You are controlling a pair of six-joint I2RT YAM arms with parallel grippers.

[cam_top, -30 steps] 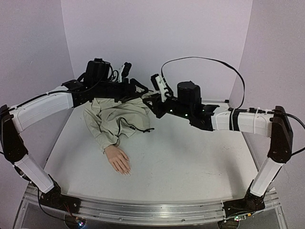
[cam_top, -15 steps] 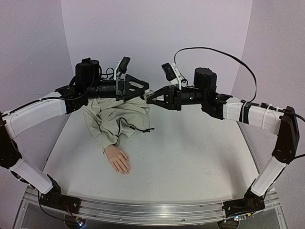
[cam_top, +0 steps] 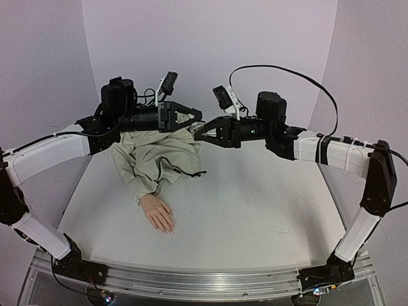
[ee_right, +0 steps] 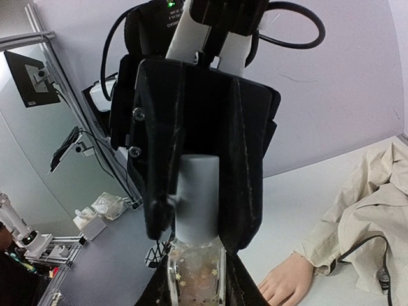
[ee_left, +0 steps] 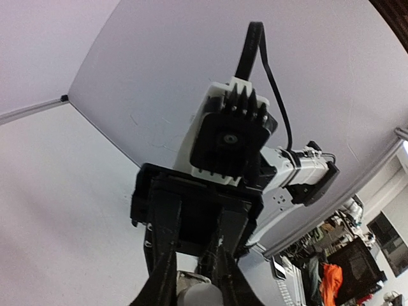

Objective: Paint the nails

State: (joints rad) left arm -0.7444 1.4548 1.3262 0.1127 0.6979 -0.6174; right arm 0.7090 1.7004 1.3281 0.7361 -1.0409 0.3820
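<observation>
Both grippers meet in the air above the back of the table. My right gripper point(cam_top: 200, 132) point(ee_right: 196, 284) is shut on a small clear glass bottle point(ee_right: 194, 274) with gold flecks. The bottle's grey cap point(ee_right: 197, 197) point(ee_left: 199, 297) points at my left gripper point(cam_top: 195, 120) point(ee_left: 194, 290), whose black fingers point(ee_right: 245, 191) press on both sides of it. The flesh-pink mannequin hand point(cam_top: 158, 213) point(ee_right: 288, 280) lies palm down on the white table in a beige sleeve point(cam_top: 153, 159). Its nails point(cam_top: 167, 228) are tiny and pale at the fingertips, well below and in front of both grippers.
A thin black cable point(cam_top: 182, 171) lies across the beige jacket. White walls point(cam_top: 210, 44) close the table at the back and sides. A metal rail point(cam_top: 191, 280) with both arm bases runs along the near edge.
My left gripper has stayed shut on the bottle's cap. Both arms shifted and tilted, keeping their grippers tip to tip.
</observation>
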